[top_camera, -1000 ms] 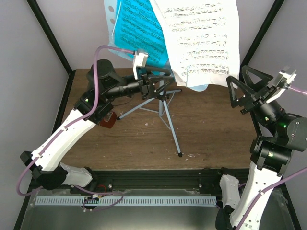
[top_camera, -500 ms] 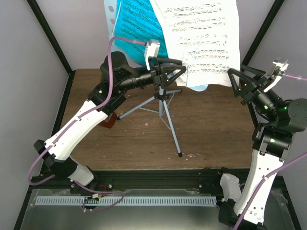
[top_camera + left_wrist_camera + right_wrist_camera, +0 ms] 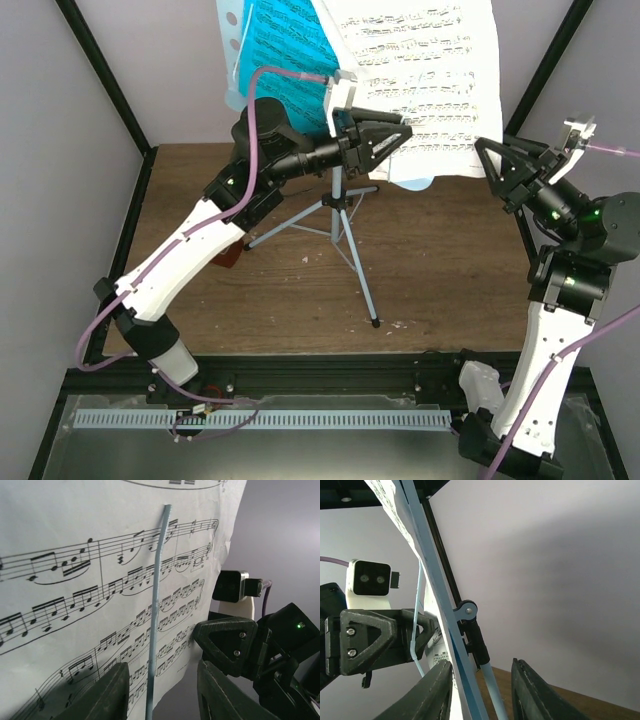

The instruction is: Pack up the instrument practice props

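Note:
The pale blue music stand (image 3: 233, 60) rises at the back on a thin silver tripod (image 3: 347, 232). It holds a blue page (image 3: 290, 45) and a white sheet-music page (image 3: 420, 70). My left gripper (image 3: 395, 130) is open at the white page's lower edge. In its wrist view the page (image 3: 75, 580) and a thin pale blue retaining wire (image 3: 157, 605) stand between its fingers (image 3: 112, 695) untouched. My right gripper (image 3: 490, 170) is open at the page's right edge, straddling the stand's edge (image 3: 445, 630) and pole clamp (image 3: 475, 640). The red-brown metronome (image 3: 228, 257) peeks out behind my left arm.
Black frame posts (image 3: 100, 75) run up both back corners beside grey walls. The tripod's feet spread across the brown tabletop (image 3: 450, 270), one foot (image 3: 375, 322) near the front. A black rail (image 3: 330, 375) lies along the near edge.
My left arm has risen and reached right, from the stand's pole up to the white page's lower edge. Both grippers have narrowed; the right one has edged closer to the page.

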